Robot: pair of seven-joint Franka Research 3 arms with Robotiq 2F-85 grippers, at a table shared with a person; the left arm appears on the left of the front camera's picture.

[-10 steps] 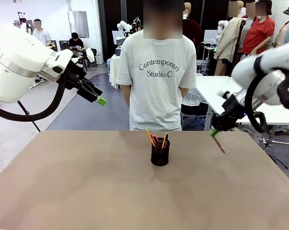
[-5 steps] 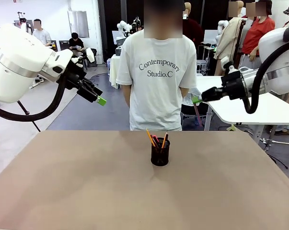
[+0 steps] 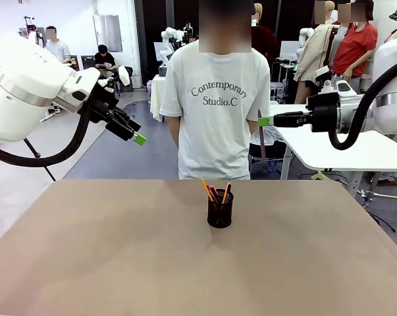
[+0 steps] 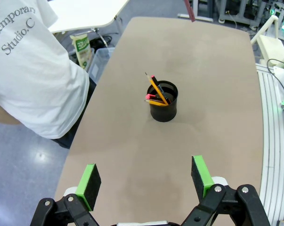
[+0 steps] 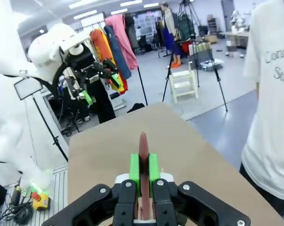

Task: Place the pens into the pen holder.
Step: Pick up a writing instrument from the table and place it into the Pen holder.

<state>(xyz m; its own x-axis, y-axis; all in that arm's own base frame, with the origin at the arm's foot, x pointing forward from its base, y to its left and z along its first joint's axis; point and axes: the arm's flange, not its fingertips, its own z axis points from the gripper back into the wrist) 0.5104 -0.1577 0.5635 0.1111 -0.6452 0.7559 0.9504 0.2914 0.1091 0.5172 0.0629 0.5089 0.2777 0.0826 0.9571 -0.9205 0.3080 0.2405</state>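
Your left gripper [image 3: 139, 138]: raised at far left, jaws wide, nothing held. Pen holder [image 3: 220, 209]: mid-table, upright, pencils [image 3: 207, 189] standing inside. Your right gripper [image 3: 264, 121]: raised at right, clamped on the dark reddish-brown pen [image 5: 143, 150].

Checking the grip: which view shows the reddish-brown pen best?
The right wrist view: the reddish-brown pen sits clamped between the right gripper pads. In the front view it hangs thin and small below them. The left wrist view catches its tip.
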